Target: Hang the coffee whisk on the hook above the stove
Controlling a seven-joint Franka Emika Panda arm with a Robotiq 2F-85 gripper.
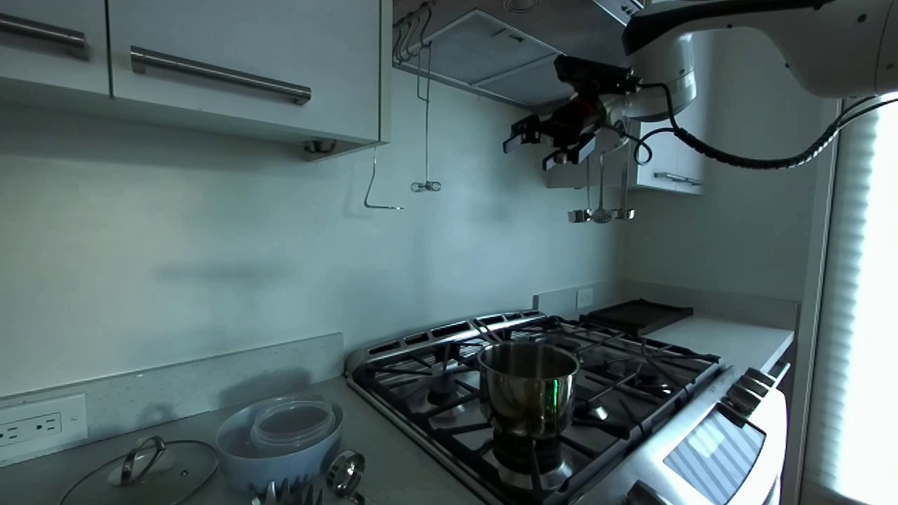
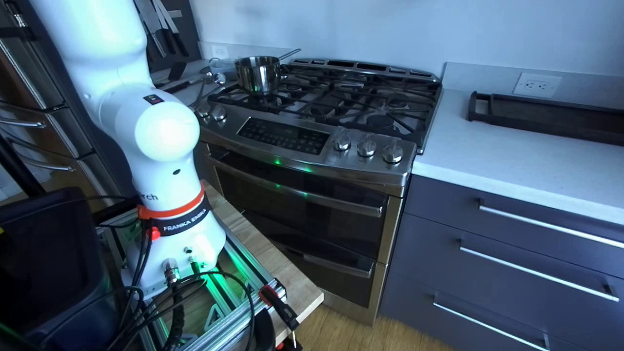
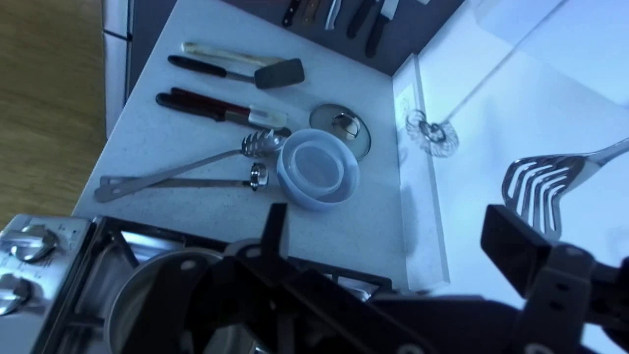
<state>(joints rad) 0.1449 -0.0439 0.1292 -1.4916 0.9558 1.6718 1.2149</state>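
Note:
A metal whisk with a round coiled head hangs upright by its long thin handle from the row of metal hooks under the range hood. The whisk's head also shows in the wrist view, near the wall. My gripper is open with nothing between its fingers. It is in the air above the stove, to the right of the whisk and apart from it in that exterior view. The gripper's two fingers also show wide apart in the wrist view. The hooks are out of view in the wrist view.
A slotted turner hangs near the right finger. A steel pot stands on a front burner. Bowls, a glass lid and several utensils lie on the counter. Ladles hang behind the gripper. A cabinet is beside the hood.

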